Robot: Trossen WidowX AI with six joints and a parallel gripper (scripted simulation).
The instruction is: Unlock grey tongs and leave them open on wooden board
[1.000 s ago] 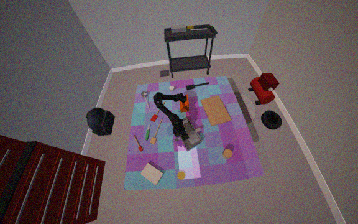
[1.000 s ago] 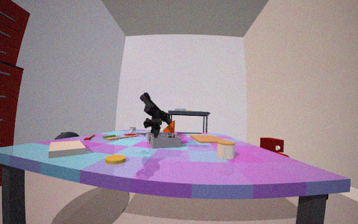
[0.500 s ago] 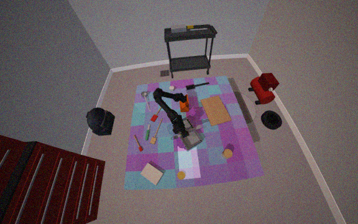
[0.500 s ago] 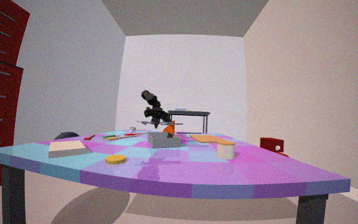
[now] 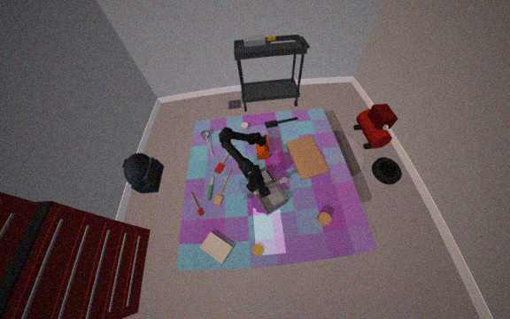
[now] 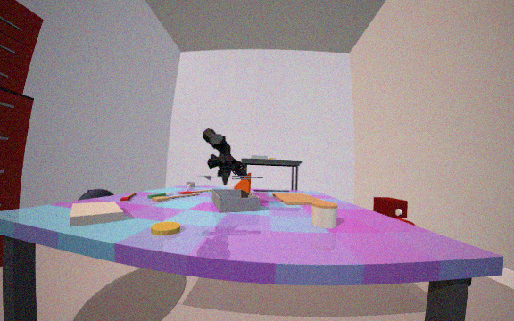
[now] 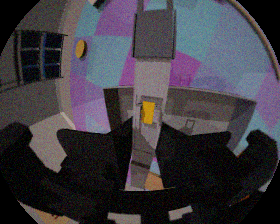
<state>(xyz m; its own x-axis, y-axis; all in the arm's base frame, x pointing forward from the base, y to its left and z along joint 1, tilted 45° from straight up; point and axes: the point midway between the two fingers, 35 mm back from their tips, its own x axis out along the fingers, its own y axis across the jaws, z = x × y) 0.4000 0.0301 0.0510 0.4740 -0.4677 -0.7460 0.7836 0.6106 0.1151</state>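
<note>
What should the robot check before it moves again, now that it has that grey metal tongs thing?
1. Grip: ok. The black gripper is shut on the grey tongs.
2. Off the grey roasting tin: ok. In the exterior view the tongs hang above it.
3. Tips pointing down: not ok. The tongs lie about level.
4. Tongs open: not ok. In the wrist view their arms look pressed together.
5. Flat wooden board free: ok. Nothing lies on it in the top view.
</note>
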